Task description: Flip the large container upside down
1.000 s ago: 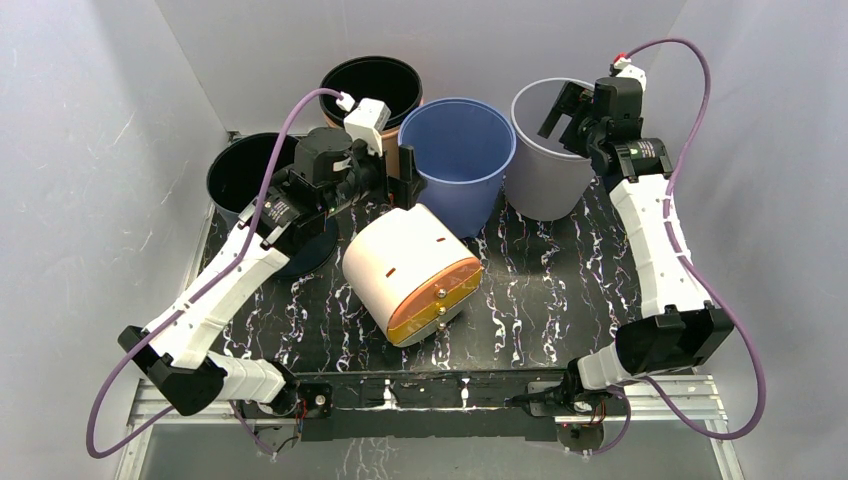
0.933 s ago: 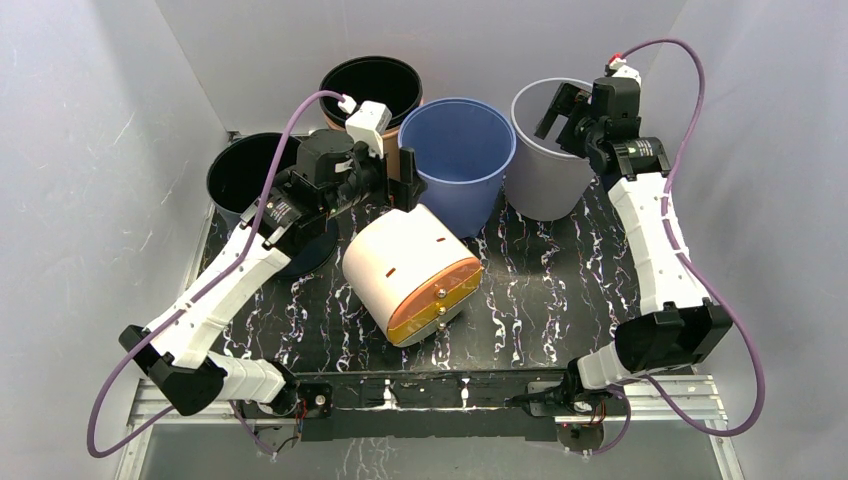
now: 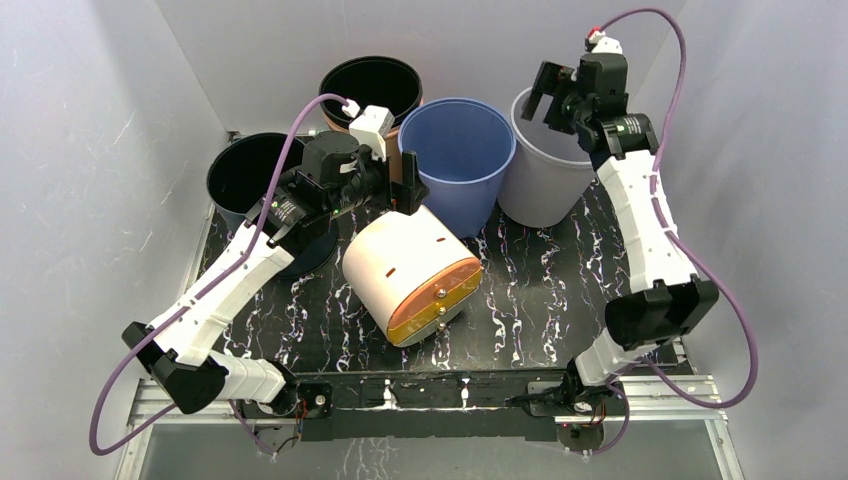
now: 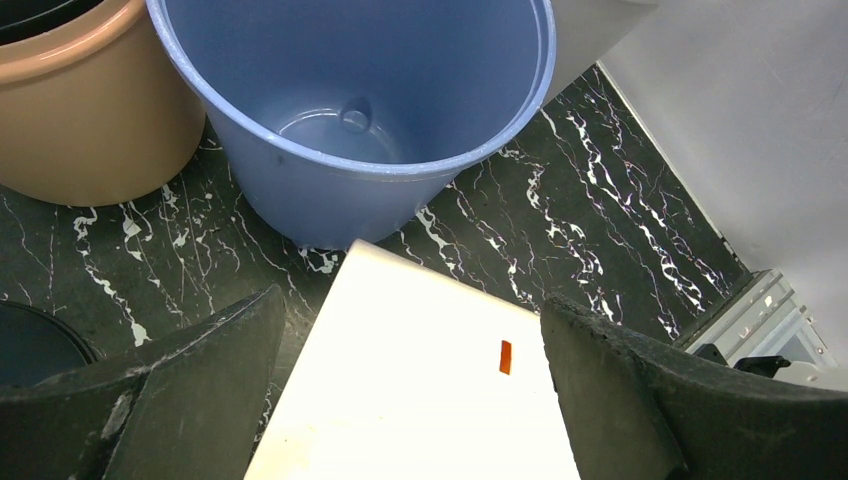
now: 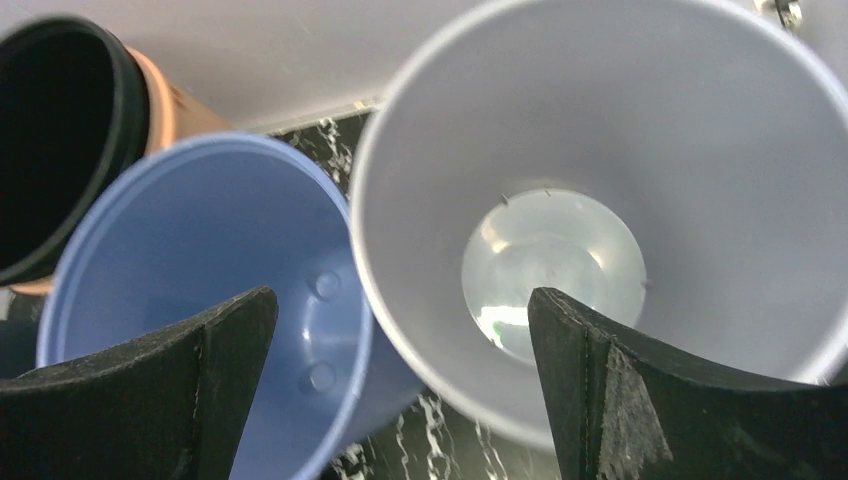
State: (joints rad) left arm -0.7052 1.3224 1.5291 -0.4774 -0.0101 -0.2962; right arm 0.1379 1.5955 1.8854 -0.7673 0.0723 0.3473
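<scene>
A white container with an orange lid (image 3: 410, 265) lies on its side mid-table. My left gripper (image 3: 405, 188) is open and hovers over its far end, one finger to each side; the left wrist view shows its white wall (image 4: 420, 400) between my open fingers (image 4: 200, 380), with my left gripper (image 4: 410, 305) not touching it. A blue bucket (image 3: 457, 150) stands upright just behind. A pale grey bucket (image 3: 535, 185) stands upright at the back right. My right gripper (image 3: 548, 95) is open and empty above its near-left rim, also seen in the right wrist view (image 5: 400, 300).
A black pot (image 3: 240, 175) stands at the left under my left arm. A brown pot with a black inside (image 3: 370, 85) stands at the back. The blue bucket (image 4: 350, 110) and brown pot (image 4: 90, 120) crowd the back. Grey walls close in on both sides.
</scene>
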